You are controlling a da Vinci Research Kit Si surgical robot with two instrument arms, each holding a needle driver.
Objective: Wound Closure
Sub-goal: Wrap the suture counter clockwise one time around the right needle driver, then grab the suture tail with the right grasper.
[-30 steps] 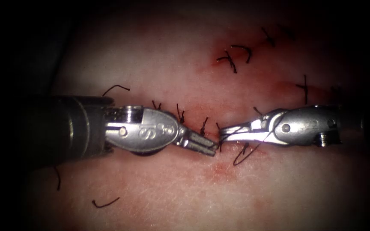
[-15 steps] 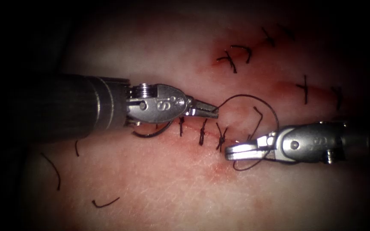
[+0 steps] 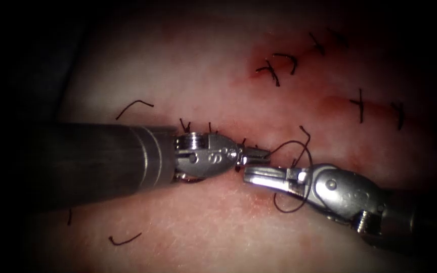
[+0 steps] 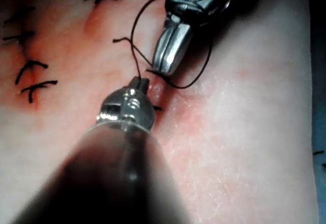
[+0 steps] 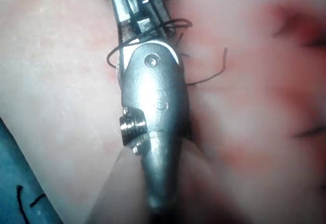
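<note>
We judge the thread (image 3: 299, 146), looped round the right hand (image 3: 259, 174) and clamped at the left hand's (image 3: 259, 154) tips, limp and slippery; right's closure we cannot tell.

1. Tissue (image 3: 188, 71): pale pork belly with red fluid (image 3: 259, 199) smeared along the cut (image 3: 279, 132); the cut runs across, already crossed by dark stitches.
2. Thread (image 3: 299, 146): dark; loops around the right tool's closed jaws.
</note>
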